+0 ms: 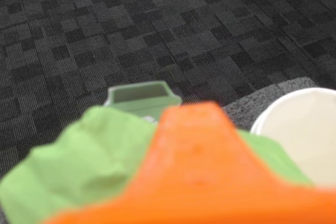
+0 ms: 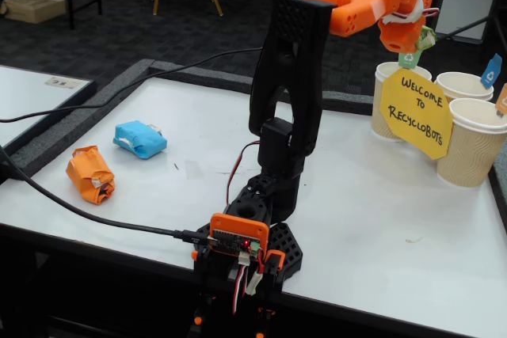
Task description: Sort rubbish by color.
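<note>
Green wad sits clamped in the hand, raised above the paper cups; orange wad and blue wad lie on the counter.

white table bears orange wad, blue wad, cups.

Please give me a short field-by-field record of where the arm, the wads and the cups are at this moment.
arm: raised and stretched toward the cups at the right of the fixed view
gripper: above the rearmost cup, fingers shut on the green wad
green wad: held, fills the lower wrist view
orange wad: on the table, far left in the fixed view
blue wad: on the table, behind and right of the orange one
cups: three, beige, ribbed, at the table's right edge
sign: yellow, in front of the cups
</note>
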{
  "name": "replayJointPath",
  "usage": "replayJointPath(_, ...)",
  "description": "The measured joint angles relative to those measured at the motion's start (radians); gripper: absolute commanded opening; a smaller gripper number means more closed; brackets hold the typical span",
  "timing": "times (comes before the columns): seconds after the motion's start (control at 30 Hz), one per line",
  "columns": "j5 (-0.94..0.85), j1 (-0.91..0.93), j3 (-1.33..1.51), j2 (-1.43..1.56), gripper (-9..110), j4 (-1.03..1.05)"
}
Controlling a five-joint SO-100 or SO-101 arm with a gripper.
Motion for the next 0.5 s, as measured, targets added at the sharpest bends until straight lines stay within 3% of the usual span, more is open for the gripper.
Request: replayJointPath(0.5, 0.0, 0.006, 0.002, 0.0, 17, 0.037)
